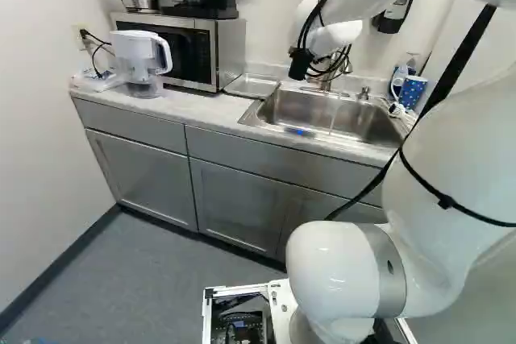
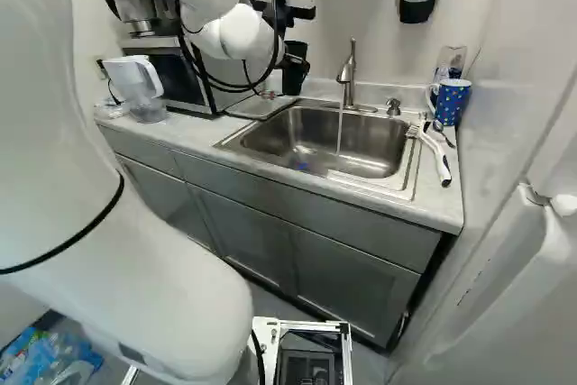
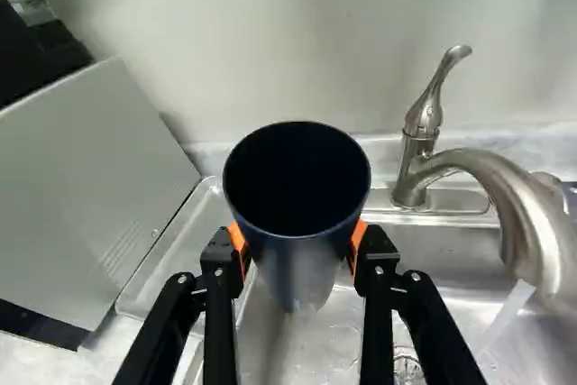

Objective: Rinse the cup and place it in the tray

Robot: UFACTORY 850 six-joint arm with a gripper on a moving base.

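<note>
Within the jaws' two-sided grip, a smooth, dark, tapering cup (image 3: 302,259), near a curved metal faucet (image 3: 523,209).

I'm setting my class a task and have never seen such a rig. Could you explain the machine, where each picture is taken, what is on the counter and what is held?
It is one white robot arm on a moving base. Two pictures look ahead from the base, behind the arm to its left and right; the third looks along the gripper from the wrist.

On the counter are a white-handled pitcher, a microwave, a metal tray, a brush and a spotted mug. Water runs from the faucet into the sink. The gripper holds a dark cup.
</note>
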